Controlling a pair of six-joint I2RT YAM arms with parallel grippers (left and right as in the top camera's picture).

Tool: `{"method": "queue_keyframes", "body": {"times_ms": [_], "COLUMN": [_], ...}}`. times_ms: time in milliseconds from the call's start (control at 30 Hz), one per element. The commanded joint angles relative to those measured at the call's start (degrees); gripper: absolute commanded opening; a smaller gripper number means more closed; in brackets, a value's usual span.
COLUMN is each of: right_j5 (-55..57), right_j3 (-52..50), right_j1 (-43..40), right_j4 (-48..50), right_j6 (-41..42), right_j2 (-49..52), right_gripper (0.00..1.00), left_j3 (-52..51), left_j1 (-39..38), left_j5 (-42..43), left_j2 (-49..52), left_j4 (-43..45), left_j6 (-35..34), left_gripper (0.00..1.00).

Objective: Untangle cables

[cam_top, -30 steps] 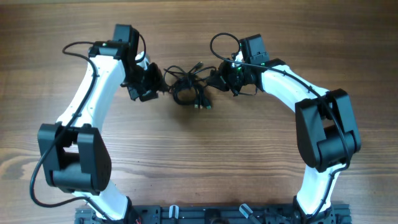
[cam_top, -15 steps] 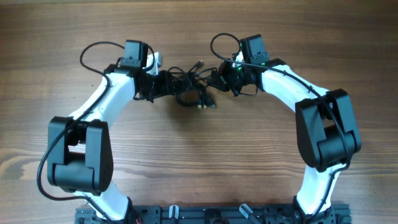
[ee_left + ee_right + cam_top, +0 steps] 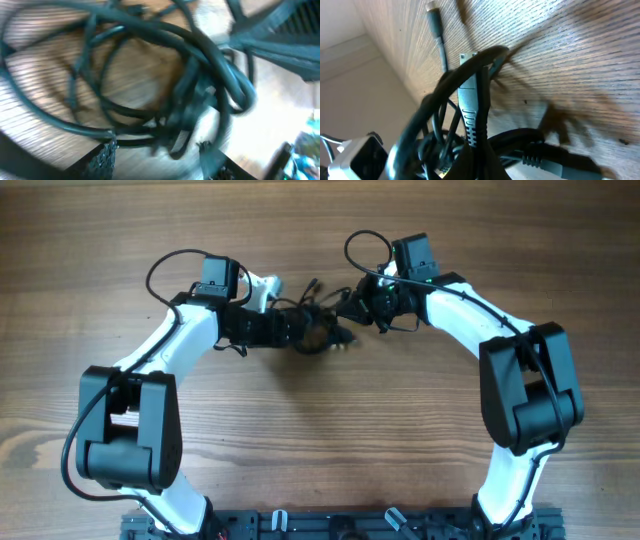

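Black cables (image 3: 318, 330) lie clumped between my two arms. My right gripper (image 3: 351, 308) pinches one plug end; my left gripper (image 3: 294, 332) stands spread at the loops. If I close on several strands and pull, the knot could tighten.

Thin black cables (image 3: 312, 327) in a knotted clump

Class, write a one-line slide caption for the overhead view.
Left arm and right arm meet at a knotted clump of black cables on a wooden table.
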Motion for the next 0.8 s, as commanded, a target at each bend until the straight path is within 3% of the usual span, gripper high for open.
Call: {"method": "queue_keyframes", "body": {"times_ms": [0, 233, 267, 400, 633, 767], "right_j5": [-1.8, -1.8, -1.8, -1.9, -7.0, -11.3], "right_j3": [0.4, 0.4, 0.4, 0.4, 0.4, 0.4], "right_j1": [-0.6, 0.4, 0.7, 1.9, 3.0, 3.0], "right_j4": [-0.1, 0.0, 0.1, 1.1, 3.8, 4.7], "right_j6": [1.6, 10.1, 11.7, 15.2, 23.5, 27.1], "right_j2": [0.5, 0.5, 0.5, 0.5, 0.5, 0.5], "right_gripper": [0.04, 0.04, 0.04, 0.04, 0.04, 0.04], "left_j3": [-0.7, -0.9, -1.0, -1.0, -2.2, -2.8], "left_j1": [-0.3, -0.3, -0.3, -0.3, -0.3, -0.3], "left_j5": [4.8, 4.3, 3.4, -0.6, -0.6, -0.6], "left_j2": [0.5, 0.5, 0.5, 0.5, 0.5, 0.5], "left_j4": [-0.2, 0.3, 0.3, 0.2, 2.1, 3.4], "left_j6": [4.6, 5.4, 5.4, 5.4, 5.4, 5.4], "left_gripper": [0.57, 0.57, 0.55, 0.22, 0.05, 0.04]}}
